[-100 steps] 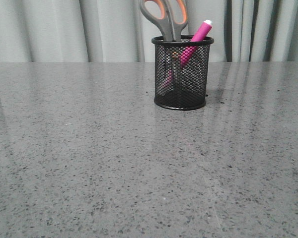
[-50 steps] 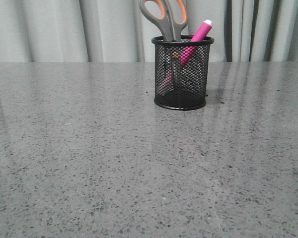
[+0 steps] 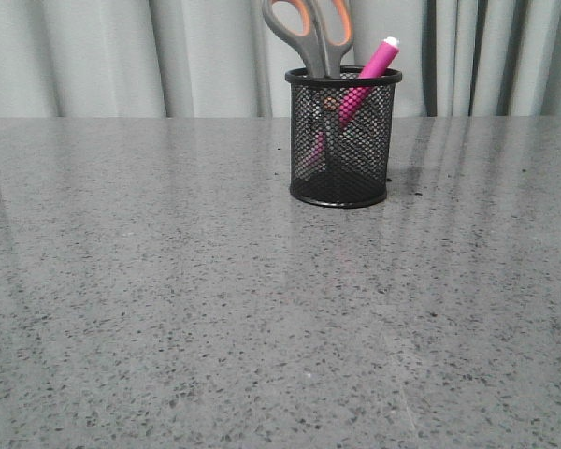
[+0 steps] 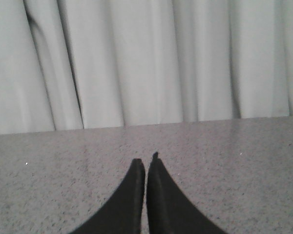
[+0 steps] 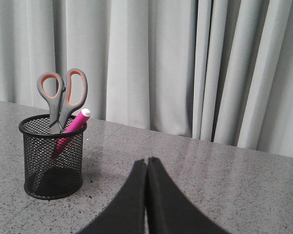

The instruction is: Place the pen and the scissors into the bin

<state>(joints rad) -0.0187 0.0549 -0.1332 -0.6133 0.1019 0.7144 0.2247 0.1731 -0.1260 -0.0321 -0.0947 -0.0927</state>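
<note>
The black wire-mesh bin (image 3: 342,140) stands upright on the grey table, right of centre at the back. The scissors (image 3: 312,33) stand in it, blades down, grey and orange handles above the rim. The pink pen (image 3: 368,75) leans inside it, its white tip past the right rim. The right wrist view also shows the bin (image 5: 52,156), the scissors (image 5: 62,92) and the pen (image 5: 72,127). My right gripper (image 5: 147,161) is shut and empty, well above the table, apart from the bin. My left gripper (image 4: 146,160) is shut and empty over bare table. Neither gripper shows in the front view.
The grey speckled table (image 3: 215,309) spreads wide in front of the bin. Pale grey curtains (image 3: 93,56) hang along the table's far edge in all views.
</note>
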